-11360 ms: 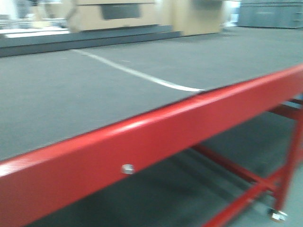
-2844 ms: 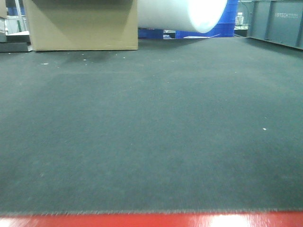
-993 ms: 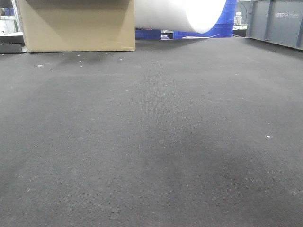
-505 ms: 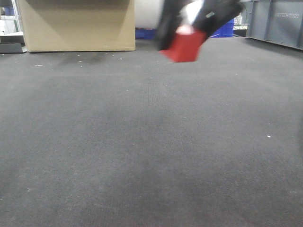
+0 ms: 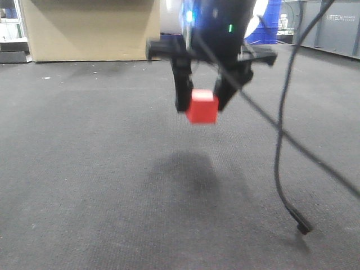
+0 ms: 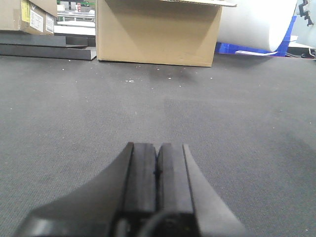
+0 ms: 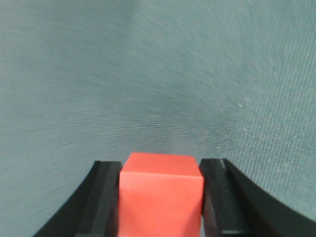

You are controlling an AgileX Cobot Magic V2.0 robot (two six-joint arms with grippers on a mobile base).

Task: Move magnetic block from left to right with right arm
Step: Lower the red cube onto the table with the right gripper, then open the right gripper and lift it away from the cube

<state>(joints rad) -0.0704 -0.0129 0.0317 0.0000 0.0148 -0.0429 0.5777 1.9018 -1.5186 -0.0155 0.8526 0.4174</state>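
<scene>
The right pincer (image 5: 202, 104) is clenched on the magnetic block (image 5: 202, 106), which sits squarely between its two black fingers (image 7: 104, 197) and hangs clear above the dark counter (image 5: 84, 169), its shadow lying just below, so I judge the cube is about to be set down. The left pincer (image 6: 157, 170) is pressed closed on nothing, low over the counter, likely parked out of the way. Half a second ago the block was a tilted blur higher up; now it is lower, level and sharper, though the pincer body above remains blurred.
</scene>
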